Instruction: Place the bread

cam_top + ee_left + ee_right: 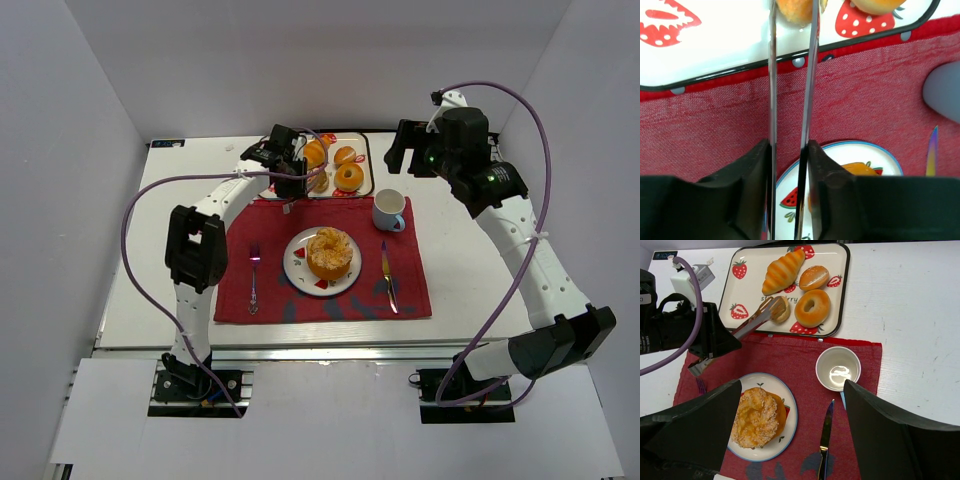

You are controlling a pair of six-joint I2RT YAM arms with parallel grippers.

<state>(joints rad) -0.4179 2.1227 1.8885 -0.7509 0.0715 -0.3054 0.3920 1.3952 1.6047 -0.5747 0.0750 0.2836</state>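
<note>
The large ring-shaped bread (330, 253) (757, 417) with its pale crumbly top lies on the round plate (295, 262). A small round bun (784, 310) (795, 10) sits at the near edge of the strawberry tray (740, 290). My left gripper (290, 165) (789, 150) is shut on metal tongs (772, 75) (757, 320). The tong tips stand on either side of that bun, against its sides. My right gripper (405, 148) (792, 390) hangs high over the mat, wide open, nothing between its fingers.
The tray (370, 165) also holds a croissant (782, 270), an oval roll (814, 277) and a glazed donut (812, 307). On the red placemat (270, 230) are a light blue mug (389, 210), a fork (254, 275) and a knife (388, 275).
</note>
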